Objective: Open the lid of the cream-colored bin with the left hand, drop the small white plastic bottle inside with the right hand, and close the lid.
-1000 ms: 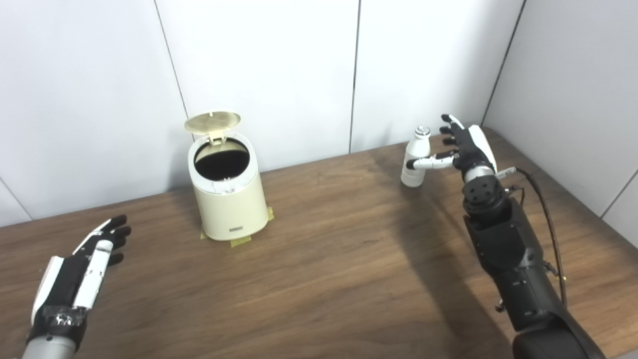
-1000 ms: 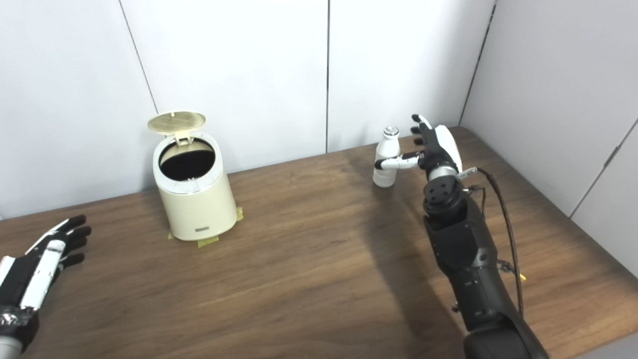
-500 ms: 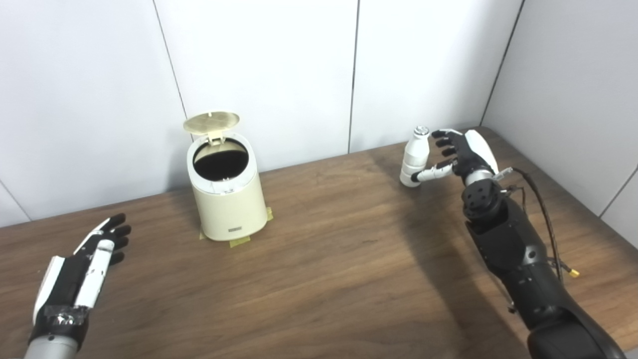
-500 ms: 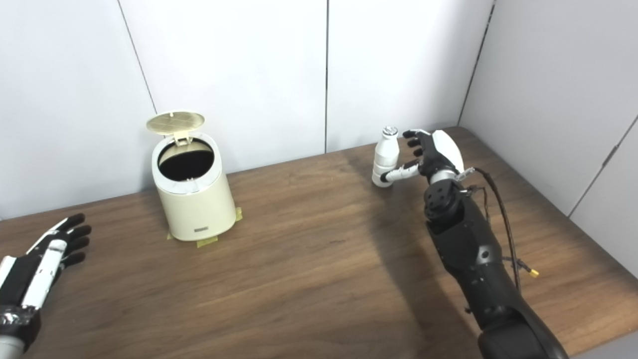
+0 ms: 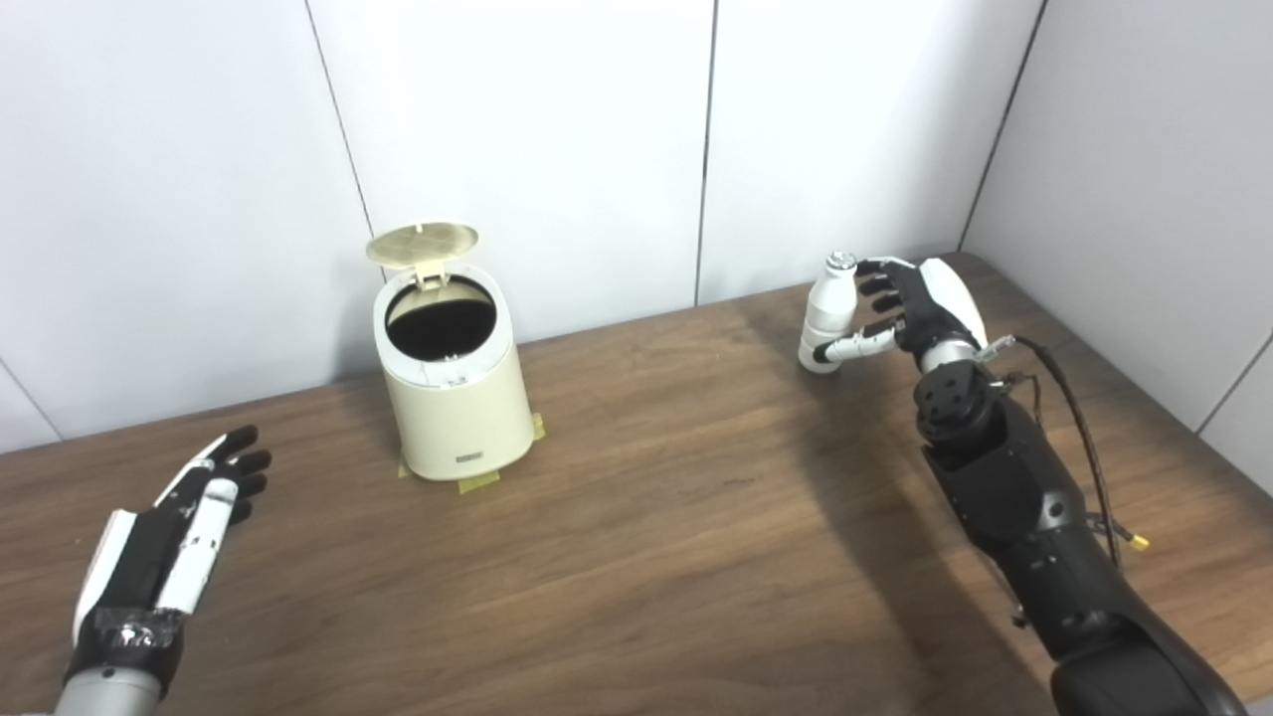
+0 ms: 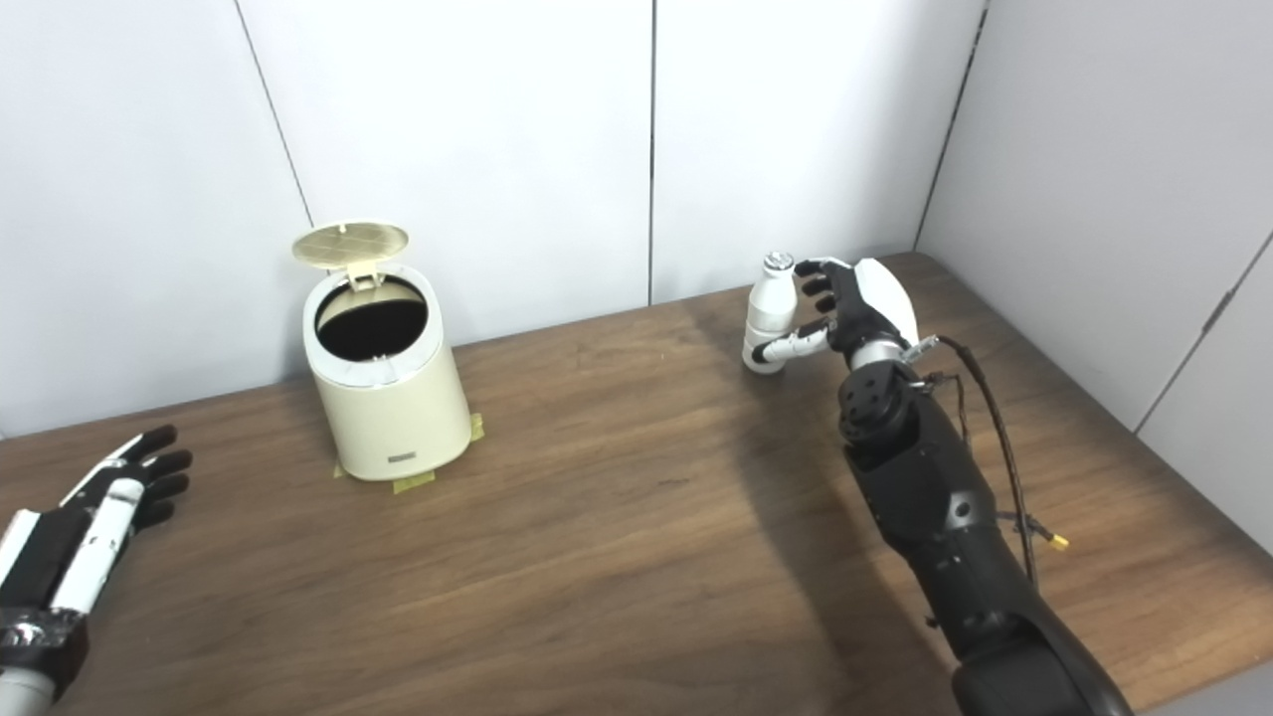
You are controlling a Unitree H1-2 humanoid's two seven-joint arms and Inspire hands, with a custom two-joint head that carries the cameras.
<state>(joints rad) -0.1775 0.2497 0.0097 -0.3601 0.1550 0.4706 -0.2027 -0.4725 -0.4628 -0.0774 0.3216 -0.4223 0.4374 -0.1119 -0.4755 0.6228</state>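
Nearest, the left hand hovers well above the wood-grain surface, fingers spread and empty, its wrist cut off by the frame. Farther back, the smooth cream-colored bin stands on tape tabs, round lid upright, its inside dark. Farthest, the right hand is closing around the small white plastic bottle; whether the bottle's base touches the surface is unclear.

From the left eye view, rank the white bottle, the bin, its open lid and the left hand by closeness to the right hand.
1. White bottle, touching the right hand, far right.
2. Lid and bin, centre-left, too close to call.
3. Left hand, near left edge.
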